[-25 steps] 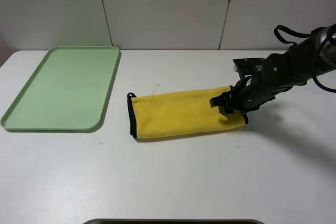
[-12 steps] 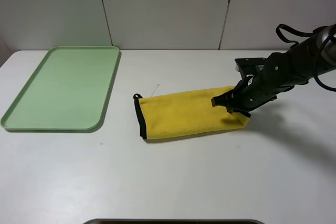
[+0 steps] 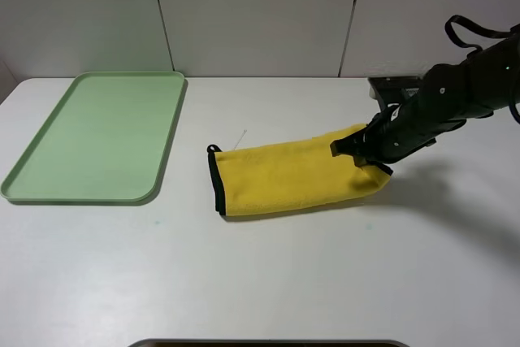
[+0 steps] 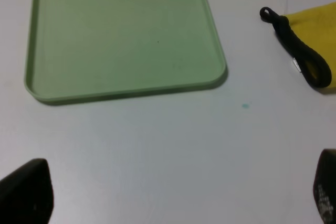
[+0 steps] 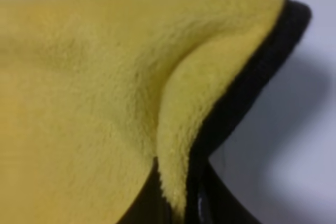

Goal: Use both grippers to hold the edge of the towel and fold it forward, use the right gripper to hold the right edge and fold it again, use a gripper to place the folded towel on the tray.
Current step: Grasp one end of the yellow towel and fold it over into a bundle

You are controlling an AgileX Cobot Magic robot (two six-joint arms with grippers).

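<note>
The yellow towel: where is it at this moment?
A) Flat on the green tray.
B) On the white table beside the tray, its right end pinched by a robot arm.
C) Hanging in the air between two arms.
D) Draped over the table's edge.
B: the towel lies folded on the table, apart from the tray, and the right gripper is shut on its right edge.

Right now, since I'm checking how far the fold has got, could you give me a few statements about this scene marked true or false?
1. The right gripper is shut on the right end of the towel. True.
2. The towel lies on the tray. False: it lies on the table, apart from the tray.
3. The left gripper is open and holds nothing. True.
4. The towel's black loop is at its right end. False: it is at the left end.
</note>
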